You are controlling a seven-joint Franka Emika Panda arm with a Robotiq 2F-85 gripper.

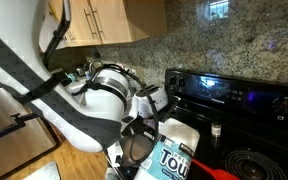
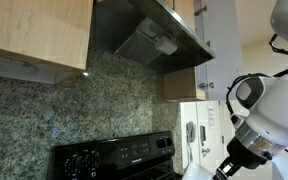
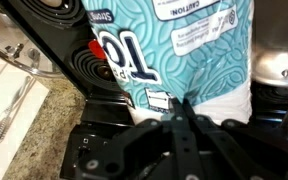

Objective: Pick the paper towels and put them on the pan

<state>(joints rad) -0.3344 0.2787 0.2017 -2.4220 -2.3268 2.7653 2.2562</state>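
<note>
The paper towels (image 3: pixel 174 45), a big white roll in teal-and-blue printed wrap, fill the middle of the wrist view and also show low in an exterior view (image 1: pixel 174 158). My gripper (image 3: pixel 176 105) has its fingers pressed together on the roll's near end, pinching the wrap. In an exterior view the gripper (image 1: pixel 144 140) sits at the roll's left side over the stove. A grey metal pan (image 3: pixel 279 65) shows behind the roll at the right. A reddish handle (image 1: pixel 220 173) sticks out beside the roll. Whether the roll touches the pan is hidden.
A black stove with coil burners (image 1: pixel 254 162) and a lit control panel (image 1: pixel 219 92) stands against a granite backsplash. A coil burner (image 3: pixel 84 65) lies left of the roll. A range hood (image 2: pixel 149 40) and wooden cabinets (image 1: pixel 104 20) hang above.
</note>
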